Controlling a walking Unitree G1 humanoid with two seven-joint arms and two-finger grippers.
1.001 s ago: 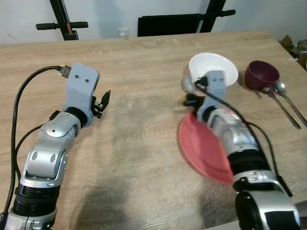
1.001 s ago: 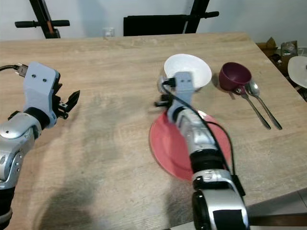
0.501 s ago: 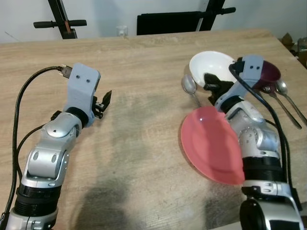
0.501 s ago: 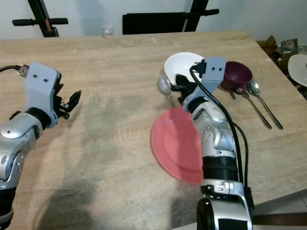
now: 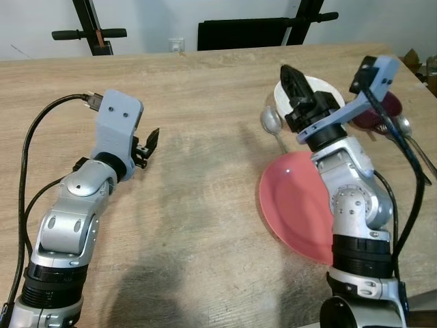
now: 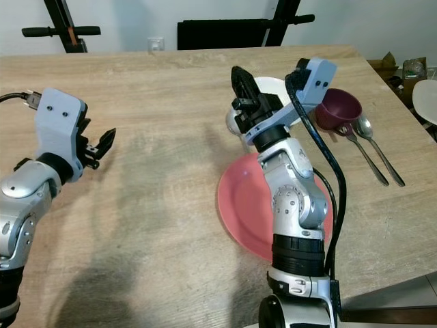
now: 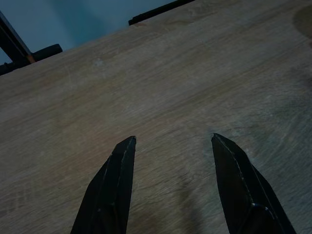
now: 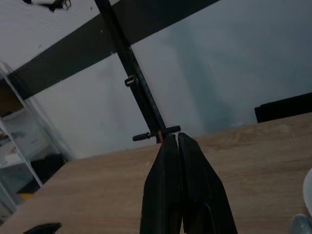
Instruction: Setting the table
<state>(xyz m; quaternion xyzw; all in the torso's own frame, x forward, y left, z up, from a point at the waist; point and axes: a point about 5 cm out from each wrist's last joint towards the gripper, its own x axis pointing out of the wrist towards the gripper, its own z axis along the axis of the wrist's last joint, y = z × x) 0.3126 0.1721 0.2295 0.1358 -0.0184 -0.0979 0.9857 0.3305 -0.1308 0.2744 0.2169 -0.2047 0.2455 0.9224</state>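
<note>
On the wooden table (image 5: 198, 225) lies a red plate (image 5: 293, 212), right of the middle. A spoon (image 5: 270, 121) rests just beyond its far left rim. Behind the plate stands a white bowl (image 5: 328, 87), partly hidden by my right gripper (image 5: 288, 72). That gripper is raised above the table, shut with nothing in it, its fingers (image 8: 175, 185) pressed together and pointing away over the table. A maroon cup (image 6: 339, 108) stands right of the bowl, with a fork and a second spoon (image 6: 372, 154) beside it. My left gripper (image 7: 170, 141) hovers open and empty over bare wood at the left.
A black chair back (image 5: 249, 34) and a black stand (image 5: 89, 33) sit beyond the table's far edge. The table's right edge runs close to the cutlery. A white plate (image 6: 427, 99) shows off the table at the far right.
My right arm rose from the far edge of the red plate, its wrist swinging up and to the right, so the shut gripper now points up and away. The left arm has not moved.
</note>
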